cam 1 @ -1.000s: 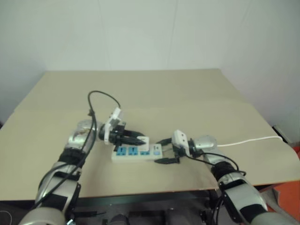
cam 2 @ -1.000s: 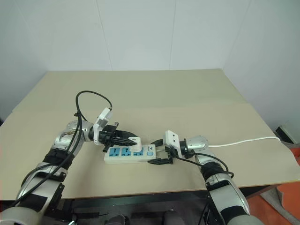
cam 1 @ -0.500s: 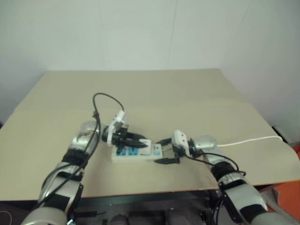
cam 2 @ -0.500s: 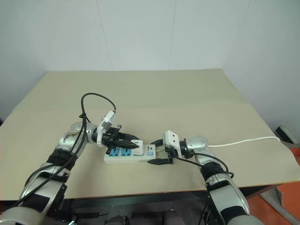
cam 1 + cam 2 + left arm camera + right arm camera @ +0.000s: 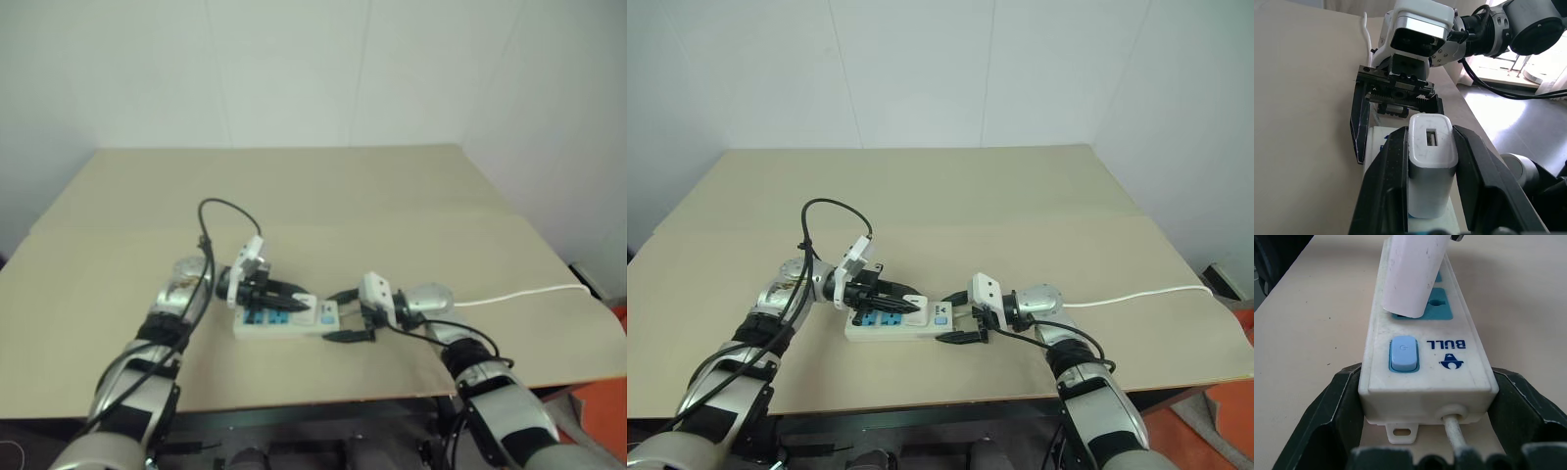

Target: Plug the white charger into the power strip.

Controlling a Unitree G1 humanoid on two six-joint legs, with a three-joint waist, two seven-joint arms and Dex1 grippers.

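White charger (image 5: 1431, 166) clamped in left gripper (image 5: 1430, 161), sitting on power strip (image 5: 1426, 352); right gripper (image 5: 1425, 431) straddles the strip's right end.

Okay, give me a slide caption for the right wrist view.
Right gripper bracing the power strip by its cord end while the white charger sits at the nearest blue socket.
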